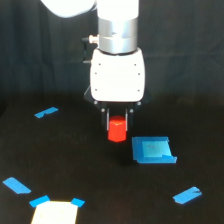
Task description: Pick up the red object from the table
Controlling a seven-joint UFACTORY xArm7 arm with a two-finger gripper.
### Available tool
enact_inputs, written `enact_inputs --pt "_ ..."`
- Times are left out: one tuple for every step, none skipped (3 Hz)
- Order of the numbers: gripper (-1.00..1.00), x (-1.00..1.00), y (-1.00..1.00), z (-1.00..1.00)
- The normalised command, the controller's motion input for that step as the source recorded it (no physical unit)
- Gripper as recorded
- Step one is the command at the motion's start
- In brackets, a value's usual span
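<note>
Red object (117,130) between hand (117,121) fingers

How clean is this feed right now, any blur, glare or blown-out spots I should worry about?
Exterior view: soft all over, edges of the gripper and red object slightly blurred. The arm's white housing is bright, near washed out, and the light patch at the bottom is blown out. The black table swallows shadows; blue tape reads clearly.
</note>
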Motion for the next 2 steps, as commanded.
enact_inputs --pt "-1.00 0.03 0.17 1.00" --pt "-0.72 -0.16 -0.47 0.59"
